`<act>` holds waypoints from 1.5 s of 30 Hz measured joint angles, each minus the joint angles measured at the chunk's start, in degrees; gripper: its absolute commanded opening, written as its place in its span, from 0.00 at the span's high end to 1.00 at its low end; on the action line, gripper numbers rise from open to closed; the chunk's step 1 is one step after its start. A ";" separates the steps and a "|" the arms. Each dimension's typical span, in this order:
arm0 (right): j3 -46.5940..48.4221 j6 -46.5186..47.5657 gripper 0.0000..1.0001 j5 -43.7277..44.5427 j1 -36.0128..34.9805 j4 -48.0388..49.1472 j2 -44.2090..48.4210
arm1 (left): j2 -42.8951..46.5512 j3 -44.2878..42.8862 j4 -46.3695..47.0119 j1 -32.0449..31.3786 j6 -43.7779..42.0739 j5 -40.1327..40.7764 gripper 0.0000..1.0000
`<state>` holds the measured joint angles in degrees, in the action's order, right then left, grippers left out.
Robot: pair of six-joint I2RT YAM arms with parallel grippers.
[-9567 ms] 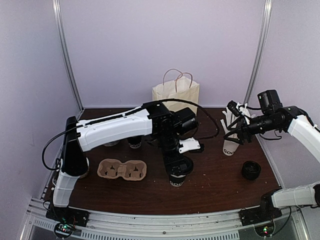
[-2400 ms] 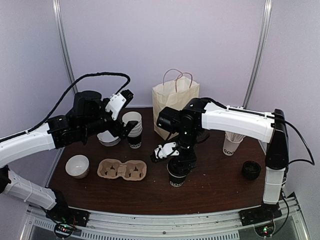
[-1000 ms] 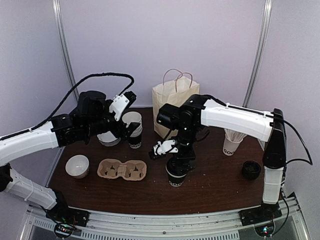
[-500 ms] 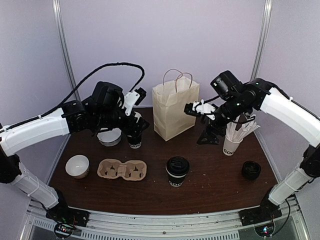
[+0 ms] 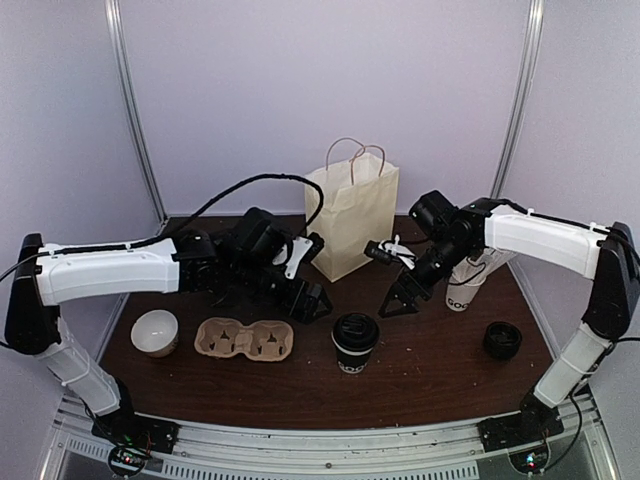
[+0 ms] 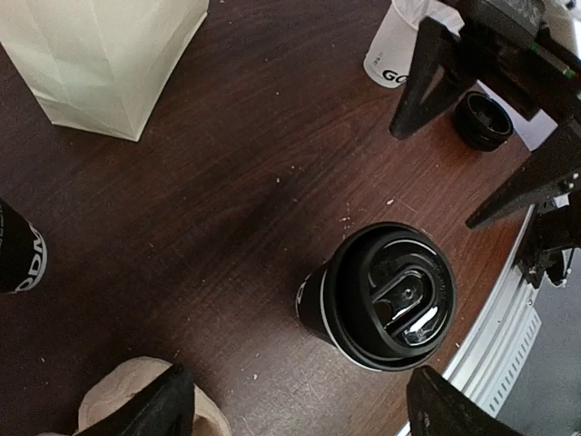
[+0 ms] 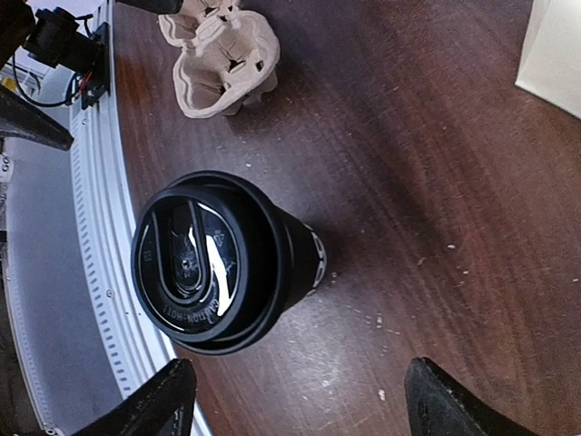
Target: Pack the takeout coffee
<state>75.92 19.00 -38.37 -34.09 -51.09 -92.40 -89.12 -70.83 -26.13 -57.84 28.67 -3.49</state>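
- Round black paper coffee cup (image 5: 355,341), glossy plastic lid, stands on dark wood-grain table (image 5: 440,365)
- Jaws apart and empty, left gripper (image 5: 312,302) and right gripper (image 5: 398,300) flank it

Your left arm (image 5: 120,272) reaches toward 3 o'clock, the left pincer (image 5: 310,300) spread wide and empty. Your right arm (image 5: 540,235) bends toward 9 o'clock, the right pincer (image 5: 398,298) equally spread, aimed at 7 o'clock.

Back wall (image 5: 320,90): plain pale lilac panel, 12 o'clock.
Side walls (image 5: 50,120): same lilac, 9 and 3 o'clock.
Uprights (image 5: 135,110): two slim metal posts at the rear corners.
Counter (image 5: 430,385): dark brown wood grain, centre.
Rail (image 5: 330,440): ribbed silver metal, 6 o'clock.
Light: soft, even.
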 measured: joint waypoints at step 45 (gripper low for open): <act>2.80 -2.51 0.40 -16.00 -2.27 -1.42 -12.76 | -5.53 2.71 6.23 -0.02 9.57 -5.51 0.27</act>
<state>78.72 16.49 -54.37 -36.36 -52.51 -105.16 -94.65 -68.12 -19.90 -57.87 38.24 -8.99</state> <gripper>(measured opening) 0.601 0.795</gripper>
